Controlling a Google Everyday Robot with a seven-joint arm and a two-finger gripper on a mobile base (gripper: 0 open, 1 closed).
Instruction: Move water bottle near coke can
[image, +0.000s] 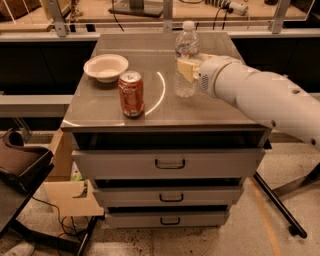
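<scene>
Reaching from the right, the gripper (187, 69) is meeting the upright water bottle (185, 86), well apart from the coke can (131, 94), at its labelled middle, clamped or not I cannot tell: a sound hold on seemingly light, slick, crushable plastic.

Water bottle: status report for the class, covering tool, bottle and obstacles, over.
Tool against water bottle, right side. Bottle upright, apart from coke can. Behind can, white bowl, off the line.
</scene>
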